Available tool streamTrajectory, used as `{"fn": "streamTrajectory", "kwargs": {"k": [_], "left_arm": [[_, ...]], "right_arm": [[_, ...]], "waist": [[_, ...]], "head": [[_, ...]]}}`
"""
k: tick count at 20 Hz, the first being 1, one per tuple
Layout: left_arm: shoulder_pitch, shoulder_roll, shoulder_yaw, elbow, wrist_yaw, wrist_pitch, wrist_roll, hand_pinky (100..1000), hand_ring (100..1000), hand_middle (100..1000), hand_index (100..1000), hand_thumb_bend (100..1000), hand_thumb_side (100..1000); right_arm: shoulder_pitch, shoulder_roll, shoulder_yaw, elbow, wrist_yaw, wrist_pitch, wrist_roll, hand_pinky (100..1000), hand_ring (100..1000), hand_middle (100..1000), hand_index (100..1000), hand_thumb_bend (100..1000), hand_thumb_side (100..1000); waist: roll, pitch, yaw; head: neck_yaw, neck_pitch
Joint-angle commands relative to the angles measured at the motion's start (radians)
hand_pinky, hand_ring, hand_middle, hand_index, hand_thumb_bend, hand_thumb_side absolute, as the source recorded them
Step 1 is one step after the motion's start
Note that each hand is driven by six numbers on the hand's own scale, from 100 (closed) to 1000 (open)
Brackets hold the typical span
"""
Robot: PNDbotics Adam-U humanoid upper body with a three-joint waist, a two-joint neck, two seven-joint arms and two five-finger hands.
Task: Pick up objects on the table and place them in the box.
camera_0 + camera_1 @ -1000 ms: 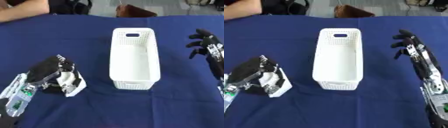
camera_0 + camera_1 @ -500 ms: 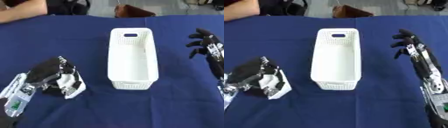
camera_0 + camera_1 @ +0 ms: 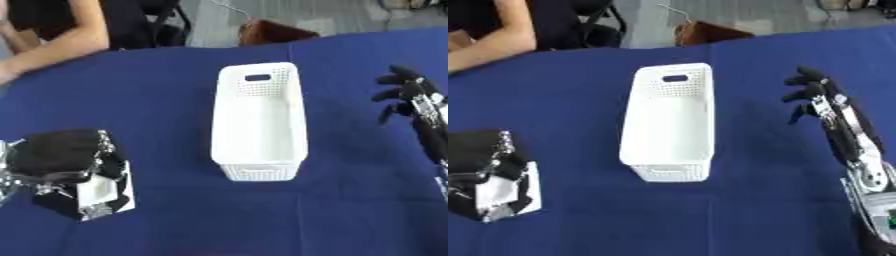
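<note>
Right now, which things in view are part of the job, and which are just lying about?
Part of the job:
white box, empty
white object in the left hand
right hand, open, idle right of the box

Just there:
blue tablecloth
brown thing beyond the table's far edge

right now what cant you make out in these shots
- The white object at lower left: the left robot hand covers its top in both views, so its shape and the grip are unclear.
- Right robot hand: open, fingertips blurred.
- Box: floor looks bare, near wall hides a strip.
</note>
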Motion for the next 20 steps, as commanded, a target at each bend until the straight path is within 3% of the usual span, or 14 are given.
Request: {"fn": "streamTrajectory", "kwargs": {"k": [1, 20], "left_arm": [[-0.005, 0.051, 0.02, -0.028, 0.046, -0.016, -0.03, 100, 100, 100, 100, 100, 245], [-0.053, 0.065, 0.033, -0.031, 0.161, -0.016, -0.073, 100, 100, 100, 100, 100, 244]], "right_arm": [[-0.006, -0.017, 0.001, -0.015, 0.005, 0.0, 0.005, 410, 669, 759, 933, 100, 861], [-0.011, -0.018, 0.006, -0.013, 0.006, -0.001, 0.009, 412, 670, 759, 933, 100, 861]], "waist": [[0.0, -0.024, 0.001], [-0.001, -0.029, -0.006]], "head": [[-0.015, -0.003], [-0.006, -0.011]]}}
